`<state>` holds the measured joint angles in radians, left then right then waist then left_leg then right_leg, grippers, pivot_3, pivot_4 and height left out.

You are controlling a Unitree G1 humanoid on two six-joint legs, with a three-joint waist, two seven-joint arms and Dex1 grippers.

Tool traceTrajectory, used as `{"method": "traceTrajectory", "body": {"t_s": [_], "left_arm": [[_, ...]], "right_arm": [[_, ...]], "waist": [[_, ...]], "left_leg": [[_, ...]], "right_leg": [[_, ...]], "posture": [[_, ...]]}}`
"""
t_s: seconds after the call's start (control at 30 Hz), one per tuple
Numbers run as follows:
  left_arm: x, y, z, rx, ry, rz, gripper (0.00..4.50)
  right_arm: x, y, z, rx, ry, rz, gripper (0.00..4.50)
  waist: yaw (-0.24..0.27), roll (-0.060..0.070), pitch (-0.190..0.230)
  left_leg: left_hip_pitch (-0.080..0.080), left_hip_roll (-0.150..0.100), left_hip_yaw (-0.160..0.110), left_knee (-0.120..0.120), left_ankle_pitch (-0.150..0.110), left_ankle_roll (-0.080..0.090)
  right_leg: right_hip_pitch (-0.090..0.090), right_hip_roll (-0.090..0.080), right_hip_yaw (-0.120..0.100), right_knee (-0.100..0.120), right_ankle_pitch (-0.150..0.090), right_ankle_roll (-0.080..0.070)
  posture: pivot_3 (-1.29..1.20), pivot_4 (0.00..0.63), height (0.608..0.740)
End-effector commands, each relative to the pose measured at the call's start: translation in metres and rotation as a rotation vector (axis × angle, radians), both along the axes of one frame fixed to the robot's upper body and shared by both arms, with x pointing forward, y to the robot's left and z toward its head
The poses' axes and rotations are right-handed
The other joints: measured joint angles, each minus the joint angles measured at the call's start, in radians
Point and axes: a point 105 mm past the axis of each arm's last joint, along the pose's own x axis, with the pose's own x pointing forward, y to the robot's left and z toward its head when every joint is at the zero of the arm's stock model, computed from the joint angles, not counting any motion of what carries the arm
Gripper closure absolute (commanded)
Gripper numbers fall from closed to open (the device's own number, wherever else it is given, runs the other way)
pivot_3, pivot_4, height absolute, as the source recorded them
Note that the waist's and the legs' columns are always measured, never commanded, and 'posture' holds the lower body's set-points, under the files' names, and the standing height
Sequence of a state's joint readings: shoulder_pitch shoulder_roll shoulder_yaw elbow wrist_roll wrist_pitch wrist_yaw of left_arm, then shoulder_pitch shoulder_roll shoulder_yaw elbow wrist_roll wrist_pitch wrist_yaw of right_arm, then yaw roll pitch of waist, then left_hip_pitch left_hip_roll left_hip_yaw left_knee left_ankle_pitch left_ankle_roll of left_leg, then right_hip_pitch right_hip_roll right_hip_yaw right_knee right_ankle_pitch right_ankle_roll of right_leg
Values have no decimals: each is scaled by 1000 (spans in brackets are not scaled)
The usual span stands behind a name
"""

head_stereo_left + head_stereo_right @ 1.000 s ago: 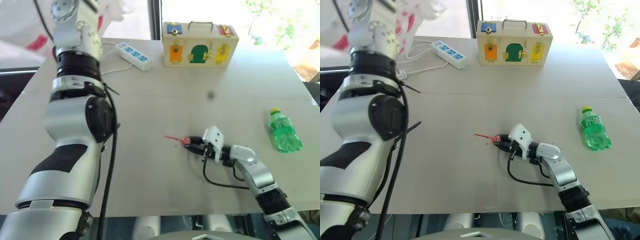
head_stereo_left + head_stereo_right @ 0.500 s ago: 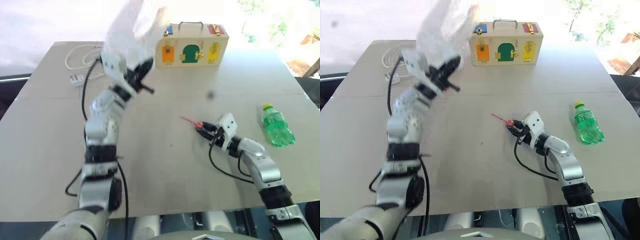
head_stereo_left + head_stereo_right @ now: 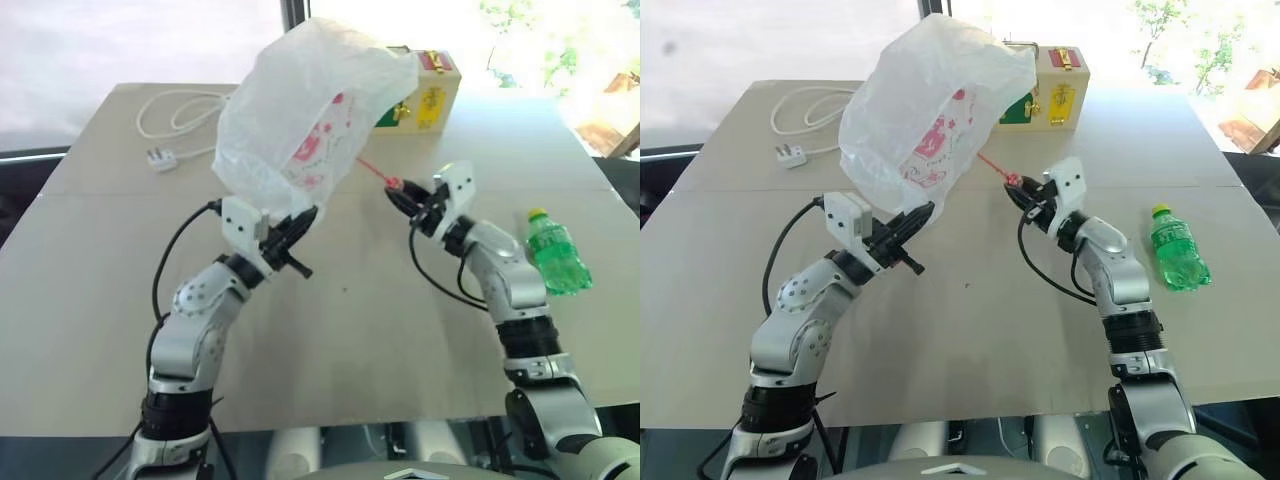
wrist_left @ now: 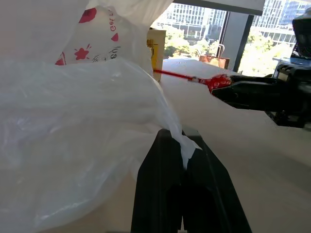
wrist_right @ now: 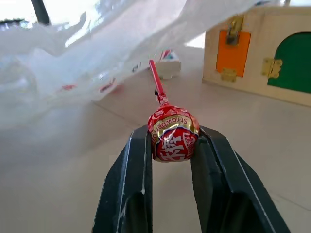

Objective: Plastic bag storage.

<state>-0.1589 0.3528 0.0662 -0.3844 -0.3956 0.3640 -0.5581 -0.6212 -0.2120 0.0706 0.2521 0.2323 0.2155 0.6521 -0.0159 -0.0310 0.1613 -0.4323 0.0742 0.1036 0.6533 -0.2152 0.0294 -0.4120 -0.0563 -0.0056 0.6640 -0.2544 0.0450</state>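
The plastic bag [image 3: 310, 120], a large crinkly translucent white sack with red printed marks, billows in the upper middle of the left eye frame, lifted clear of the table [image 3: 90, 260] and hiding the left part of the wooden latch box [image 3: 432, 90] behind it. The left gripper [image 3: 296, 228], just left of centre in that frame, is clenched on the bag's lower edge; in the left wrist view its two black fingers [image 4: 160, 184] are pressed together with a fold of white film pinched between them. The right gripper [image 3: 402, 195], right of centre and at about the same height, grasps a red-wrapped lollipop [image 5: 173, 135] by its round head, the jaws set on either side of the wrapper and the thin red stick pointing away toward the bag. The stick's tip seems to reach the bag's side, though whether it touches the film or stops just short is hard to tell. A green bottle [image 3: 558, 262] lies on its side at the right edge of the frame, well apart from the bag. A white cable with a plug [image 3: 160, 157] is looped on the tabletop in the upper left.
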Motion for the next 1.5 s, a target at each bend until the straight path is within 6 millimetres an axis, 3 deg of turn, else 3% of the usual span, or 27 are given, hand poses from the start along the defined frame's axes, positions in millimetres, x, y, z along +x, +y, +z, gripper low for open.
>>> {"method": "traceTrajectory", "body": {"t_s": [0.03,0.2,0.27,0.4,0.5,0.63,0.77,0.83,1.0,1.2,1.3,1.4,1.5], "left_arm": [[-15,-14,0,17,-12,-51,4500],[-21,-13,-13,69,3,-28,4500],[-16,-5,-10,63,-17,38,4500],[-7,4,2,35,-87,145,4500],[-9,3,2,30,-91,160,4500],[-13,-1,-4,24,-67,156,4500],[-19,-6,-9,26,-45,131,4500],[-25,-12,-12,21,-31,95,4500],[-33,-25,-18,40,-17,39,4500],[-36,-31,-20,-10,7,38,4500],[-36,-29,-19,-17,7,53,4500],[-34,-26,-19,-13,2,66,4500],[-31,-23,-18,-8,-4,79,4500]], "right_arm": [[4,22,22,-67,-116,75,3893],[5,30,28,-65,-149,102,3893],[12,17,19,-97,-120,40,3893],[22,-29,4,-132,-49,-125,3893],[8,-54,5,-155,-68,-91,3893],[-29,-56,16,-156,-73,118,3893],[-39,-35,45,-77,-107,184,3893],[-39,-12,38,-111,-114,230,3893],[-22,20,13,-201,-115,238,3893],[-4,69,4,-177,-65,253,3893],[4,92,10,-121,-28,245,3893],[14,101,25,-37,-5,191,2424],[21,94,26,-25,-21,139,989]], "waist": [[-2,0,0],[2,0,0],[8,0,0],[13,0,0],[15,1,0],[0,2,1],[-13,3,0],[-13,3,0],[-3,3,-1],[0,4,0],[0,4,0],[1,4,0],[6,4,0]], "left_leg": [[0,0,0,0,0,0],[0,1,0,-1,0,0],[0,0,0,-1,0,0],[-1,-1,0,0,0,0],[-1,-1,0,0,0,0],[-1,0,0,-2,-1,2],[2,2,-1,-2,-1,2],[2,2,-1,-2,-1,2],[1,1,1,0,-1,2],[1,1,1,0,-1,2],[1,2,1,0,-1,2],[1,2,1,0,-1,2],[0,1,1,0,-1,2]], "right_leg": [[0,0,0,0,0,0],[-1,1,0,0,0,0],[0,0,-1,0,0,0],[0,-2,-1,0,0,0],[0,-2,-1,-1,0,0],[-1,-1,0,-1,0,0],[-1,2,3,0,0,0],[0,2,2,0,0,-1],[0,1,2,0,0,-1],[-1,2,2,0,0,-1],[-1,2,2,0,0,-1],[-1,2,2,0,0,-1],[-1,1,0,0,0,-1]], "posture": [[0,150,732],[0,150,732],[0,150,732],[0,150,732],[0,150,732],[0,150,732],[0,150,732],[0,150,732],[0,150,732],[0,150,732],[0,150,732],[0,150,732],[0,150,732]]}}
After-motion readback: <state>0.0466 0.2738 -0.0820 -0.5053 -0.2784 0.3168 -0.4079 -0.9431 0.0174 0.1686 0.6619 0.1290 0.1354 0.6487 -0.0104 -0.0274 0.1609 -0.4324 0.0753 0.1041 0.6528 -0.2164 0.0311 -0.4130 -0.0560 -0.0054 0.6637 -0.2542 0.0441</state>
